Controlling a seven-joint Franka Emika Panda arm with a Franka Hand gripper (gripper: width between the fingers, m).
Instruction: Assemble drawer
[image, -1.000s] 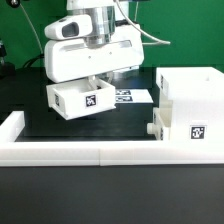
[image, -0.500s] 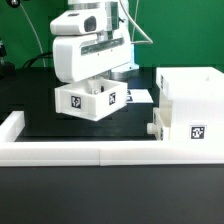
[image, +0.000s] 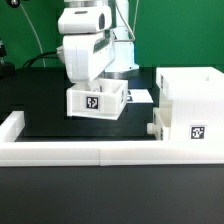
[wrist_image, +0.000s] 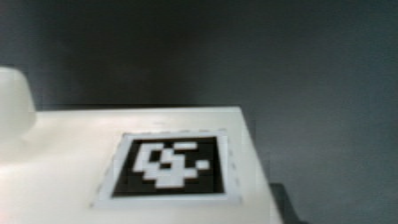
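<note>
My gripper (image: 97, 88) is shut on a small white open-top tray (image: 97, 100) and holds it a little above the black table, with its tag facing the camera. The tall white casing (image: 190, 100) stands at the exterior view's right, apart from the held tray. A second small tray (image: 158, 128) sits low at the casing's near left side. In the wrist view the held tray's wall and tag (wrist_image: 169, 165) fill the lower left of the frame, and my fingertips are mostly hidden.
A long low white border wall (image: 90, 150) runs along the front and turns up at the exterior view's left (image: 12, 125). The marker board (image: 140, 96) lies on the black table (image: 40, 105) behind the held tray.
My gripper has turned the tray, so its tagged wall now faces the camera squarely.
</note>
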